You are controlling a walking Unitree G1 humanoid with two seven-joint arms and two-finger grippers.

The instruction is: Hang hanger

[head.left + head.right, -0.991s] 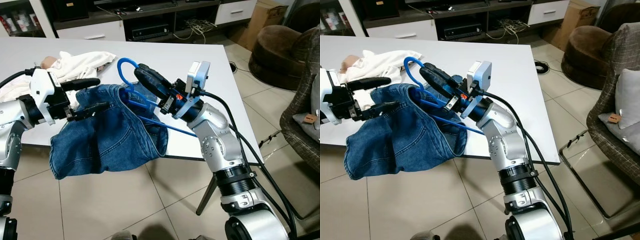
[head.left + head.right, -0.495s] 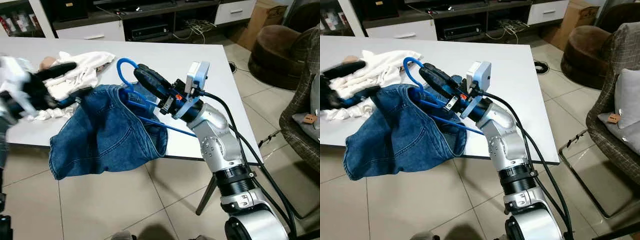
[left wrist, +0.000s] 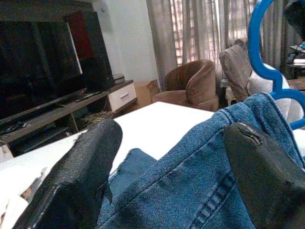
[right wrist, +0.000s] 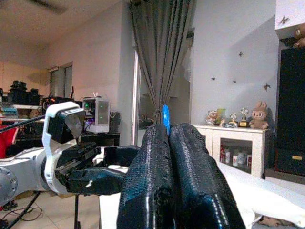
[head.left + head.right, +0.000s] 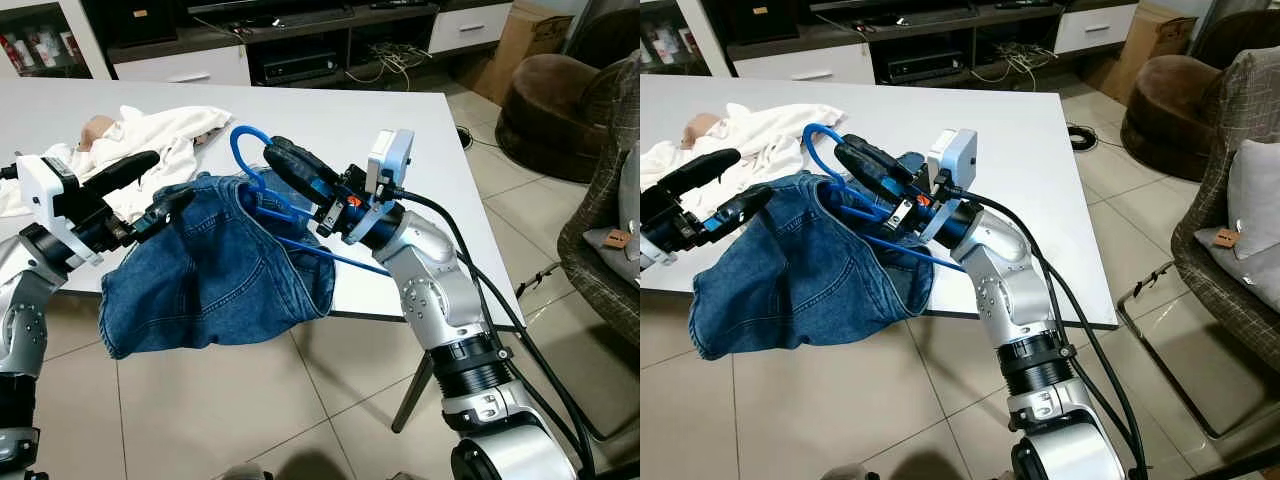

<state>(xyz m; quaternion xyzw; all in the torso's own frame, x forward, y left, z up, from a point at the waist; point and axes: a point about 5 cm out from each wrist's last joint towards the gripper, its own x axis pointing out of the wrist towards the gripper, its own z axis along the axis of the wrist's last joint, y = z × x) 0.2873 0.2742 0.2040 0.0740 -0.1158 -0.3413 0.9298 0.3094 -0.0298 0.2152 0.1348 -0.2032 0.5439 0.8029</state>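
A blue plastic hanger (image 5: 243,150) sits inside the waist of a pair of blue jeans (image 5: 215,270), its hook sticking up and its bar (image 5: 335,257) poking out to the right. My right gripper (image 5: 280,155) is shut on the free end of the hanger's hook; a sliver of blue (image 4: 165,114) shows between its closed fingers. The jeans drape over the front edge of the white table (image 5: 330,110). My left gripper (image 5: 160,188) stands open at the left end of the waistband, with denim (image 3: 200,181) lying between its spread fingers (image 3: 86,171).
A white cloth (image 5: 165,130) and a bit of tan cloth lie on the table behind the left gripper. A brown armchair (image 5: 550,100) and a chequered chair (image 5: 610,230) stand to the right. A low TV cabinet (image 5: 250,50) runs along the back.
My left arm swung off to the left, then came back, and its gripper now sits slightly left of where it was, still open at the waistband. The right gripper and hanger barely shifted.
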